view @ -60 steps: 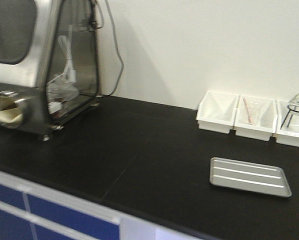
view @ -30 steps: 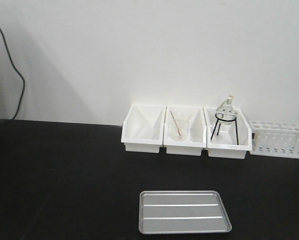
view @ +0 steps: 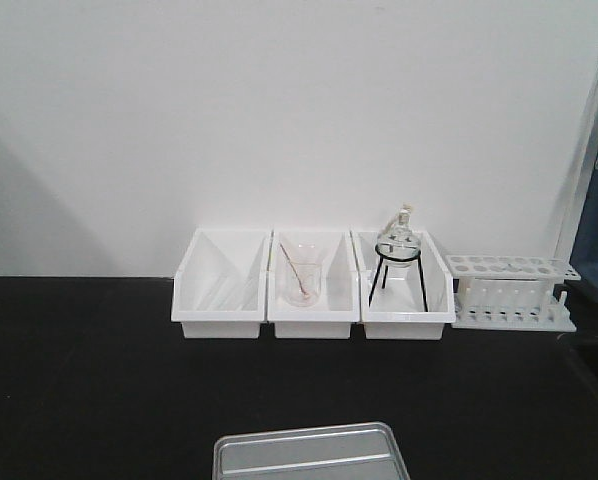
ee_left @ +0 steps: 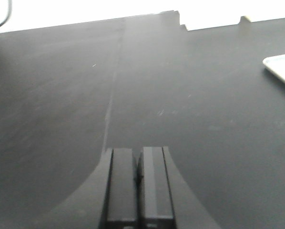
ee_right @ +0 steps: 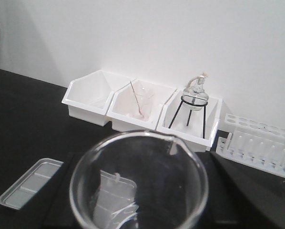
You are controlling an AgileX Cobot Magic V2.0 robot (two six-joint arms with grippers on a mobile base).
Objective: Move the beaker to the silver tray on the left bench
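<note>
The beaker [ee_right: 138, 143], clear glass with an open rim, fills the lower middle of the right wrist view. My right gripper [ee_right: 138, 195] is shut on the beaker, with dark fingers [ee_right: 61, 191] showing on both sides of it. The silver tray [view: 309, 455] lies on the left bench [view: 79, 380] at the bottom edge of the front view. It also shows low left in the right wrist view [ee_right: 30, 183], and one corner shows in the left wrist view [ee_left: 281, 67]. My left gripper [ee_left: 137, 157] is shut and empty above bare black worktop.
Three white bins [view: 219, 285] stand against the white wall. The middle one holds a beaker with a reddish rod [view: 301, 275], the right one a round flask on a black tripod [view: 399, 245]. A white test-tube rack [view: 509, 290] stands right of them.
The front view has swung right and drawn closer. The steel cabinet has left the frame, the bins now sit centred, and the silver tray has slid to the bottom edge.
</note>
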